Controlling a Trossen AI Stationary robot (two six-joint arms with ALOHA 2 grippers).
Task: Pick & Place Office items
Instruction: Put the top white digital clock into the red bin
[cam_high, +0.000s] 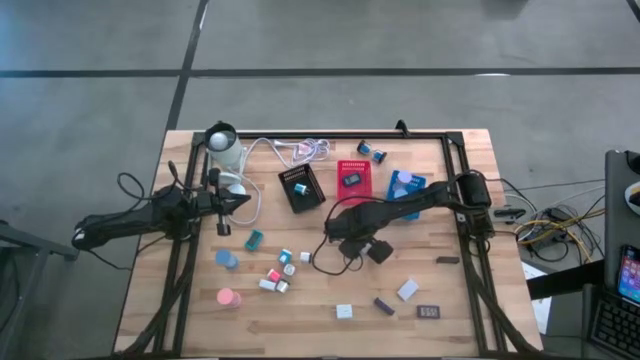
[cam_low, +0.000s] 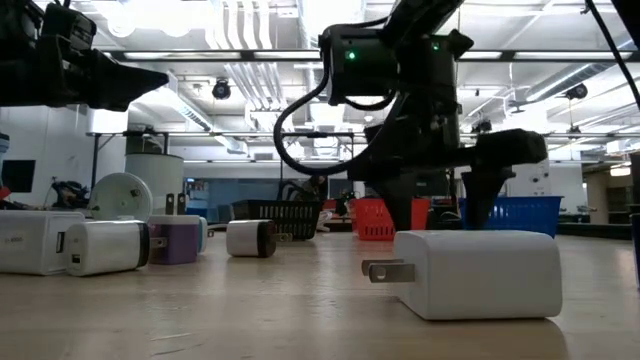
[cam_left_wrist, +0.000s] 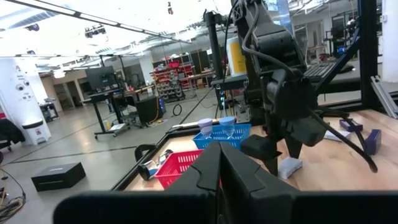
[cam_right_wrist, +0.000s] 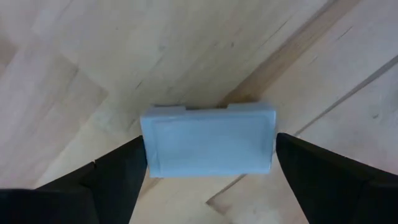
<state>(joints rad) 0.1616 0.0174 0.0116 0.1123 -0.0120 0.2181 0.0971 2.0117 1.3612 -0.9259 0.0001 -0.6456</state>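
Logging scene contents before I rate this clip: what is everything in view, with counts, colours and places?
table: one, light wood with a black frame.
mesh trays: three, black, red, blue, in a row toward the far edge.
cable: one, white, coiled, far edge.
round device: one, white, far left corner.
office items: many, small, scattered over the near half, including a teal block, a pink roll and a dark rectangle.
pale block: one, flat on the wood, mid-table.
left gripper: shut, empty, raised at the table's left.
right gripper: open, one finger on either side of the pale block.
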